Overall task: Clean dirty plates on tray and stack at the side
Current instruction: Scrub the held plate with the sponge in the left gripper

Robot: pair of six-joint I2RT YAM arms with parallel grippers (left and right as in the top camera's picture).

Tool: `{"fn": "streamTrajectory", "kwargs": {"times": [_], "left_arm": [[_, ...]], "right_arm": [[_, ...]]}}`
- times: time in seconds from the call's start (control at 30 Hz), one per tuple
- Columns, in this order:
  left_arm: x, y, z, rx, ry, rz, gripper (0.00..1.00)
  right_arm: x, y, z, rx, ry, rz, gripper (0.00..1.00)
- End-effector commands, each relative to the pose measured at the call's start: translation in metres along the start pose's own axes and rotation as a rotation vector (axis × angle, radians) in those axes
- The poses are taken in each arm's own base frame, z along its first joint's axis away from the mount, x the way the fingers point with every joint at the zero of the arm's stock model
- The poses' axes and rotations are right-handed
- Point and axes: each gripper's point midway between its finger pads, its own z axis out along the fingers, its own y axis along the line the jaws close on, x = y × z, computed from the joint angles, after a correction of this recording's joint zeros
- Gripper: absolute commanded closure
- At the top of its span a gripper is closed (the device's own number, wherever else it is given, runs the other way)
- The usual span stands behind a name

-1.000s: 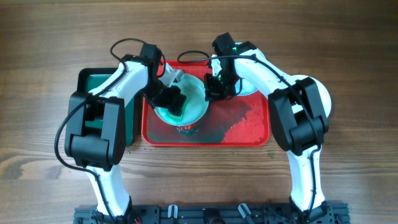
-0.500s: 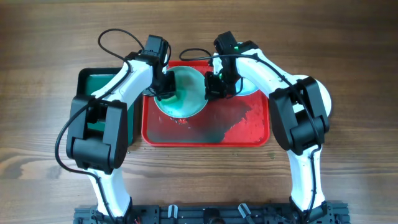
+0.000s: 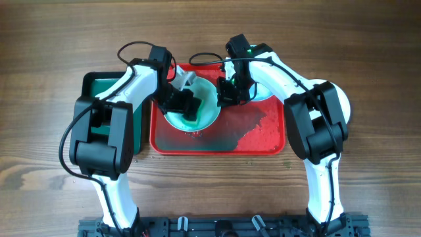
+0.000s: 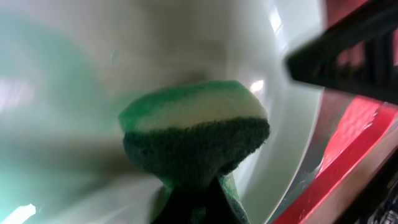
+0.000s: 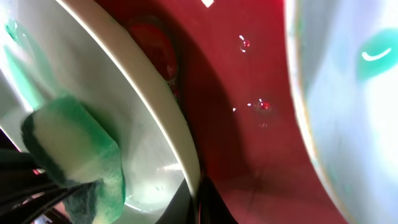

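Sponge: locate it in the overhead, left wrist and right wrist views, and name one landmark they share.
Overhead: sponge on the plate, left part of the tray, mostly hidden under the left gripper.
Left wrist: centre, pressed on the plate.
Right wrist: lower left, on the plate.
Shared landmark: red tray.

On the desk [image 3: 52, 52], the tray [image 3: 263, 141] holds a plate [image 3: 207, 115], tilted between the two pincers. The right pincer [image 3: 225, 97] sits at its rim. The sponge [image 4: 193, 134] in the left pincer [image 3: 189, 107] touches its inner face. A second plate [image 3: 263, 92] lies in the tray beyond the right pincer, and a small tray [image 3: 97, 85] lies outside the left.
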Motion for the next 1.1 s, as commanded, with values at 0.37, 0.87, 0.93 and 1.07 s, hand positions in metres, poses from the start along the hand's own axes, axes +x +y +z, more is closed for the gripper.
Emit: {"fn": "streamTrajectory", "kwargs": {"times": [0.37,0.87,0.93,1.07], "left_arm": [[-0.042,0.102,-0.028,-0.578,-0.275,-0.370,0.96],[0.027,-0.018,0.005,0.107,0.103,-0.003,0.96],[0.012,-0.018,0.006,0.113,0.047,-0.007,0.96],[-0.018,-0.015,0.006,0.100,-0.068,-0.014,0.96]], "right_arm": [[0.004,0.001,0.005,-0.012,0.023,-0.008,0.96],[0.002,-0.003,0.005,0.007,0.015,-0.007,0.96],[0.002,-0.003,0.005,0.007,0.015,-0.007,0.96],[0.002,-0.003,0.005,0.007,0.015,-0.008,0.96]]}}
